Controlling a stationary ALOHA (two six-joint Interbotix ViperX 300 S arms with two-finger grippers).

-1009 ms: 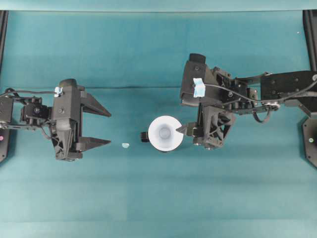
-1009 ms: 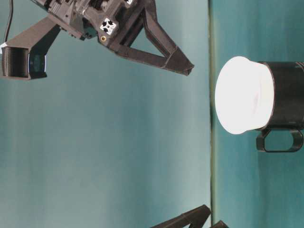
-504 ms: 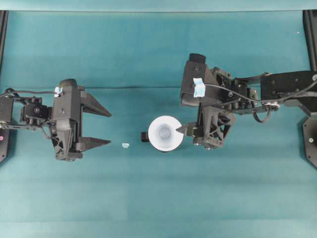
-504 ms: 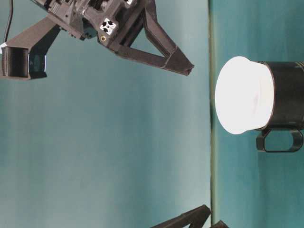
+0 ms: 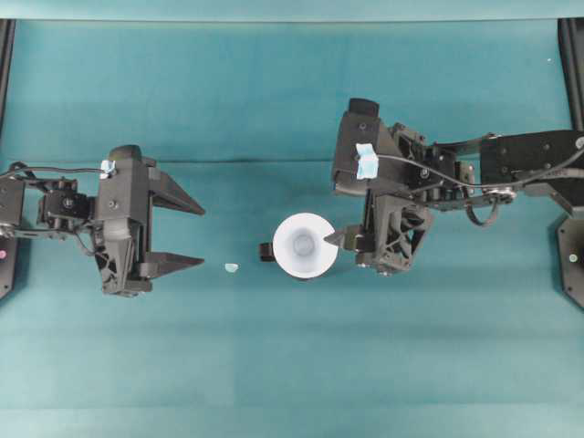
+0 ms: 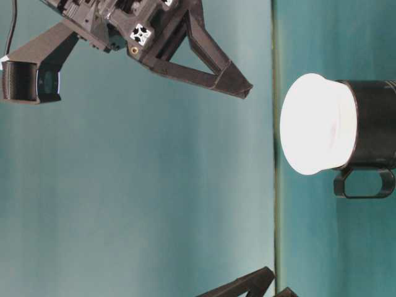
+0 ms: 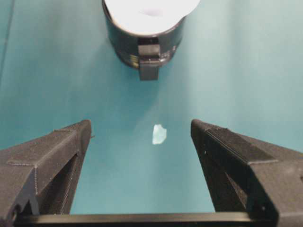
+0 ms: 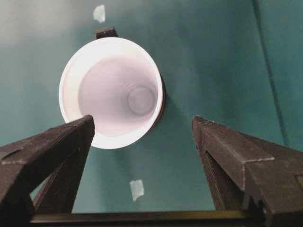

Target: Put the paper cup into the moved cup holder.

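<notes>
Paper cup (image 5: 304, 245) sat seated in the cup holder (image 7: 142, 43)!
Right tool (image 8: 142, 127) hung released just above its rim; left tool (image 5: 193, 234) gaped empty, well short of it.

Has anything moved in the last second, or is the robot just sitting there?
Nothing visibly changed. The paper cup sits in the black cup holder as before, and the left gripper and right gripper hang open in the same places, holding nothing. The small pale scrap on the table has not shifted either.
</notes>
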